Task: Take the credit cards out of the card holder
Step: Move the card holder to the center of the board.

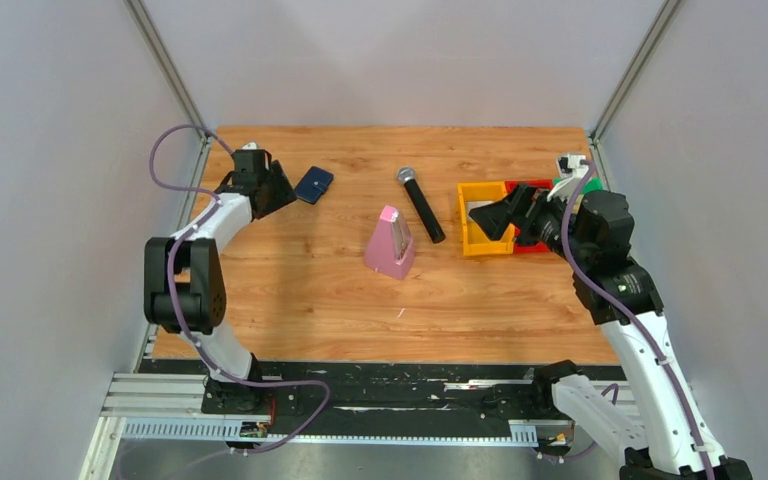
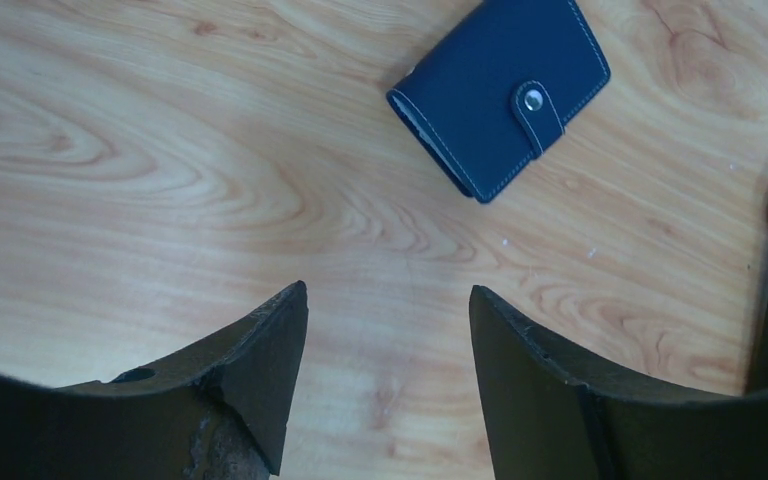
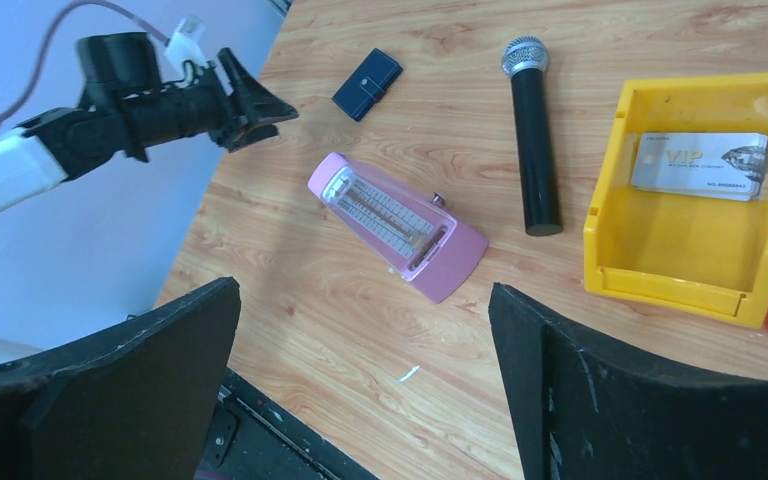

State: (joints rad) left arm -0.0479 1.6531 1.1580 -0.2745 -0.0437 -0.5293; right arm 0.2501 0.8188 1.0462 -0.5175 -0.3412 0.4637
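The card holder lies snapped shut near the table's far left corner. The left fingers and right fingers are spread, empty. A one-sided pinch could skid it away.

The navy card holder lies flat on the worktop, far left, folded shut with its tab snapped. A pale card lettered VIP lies flat in the yellow bin, right.
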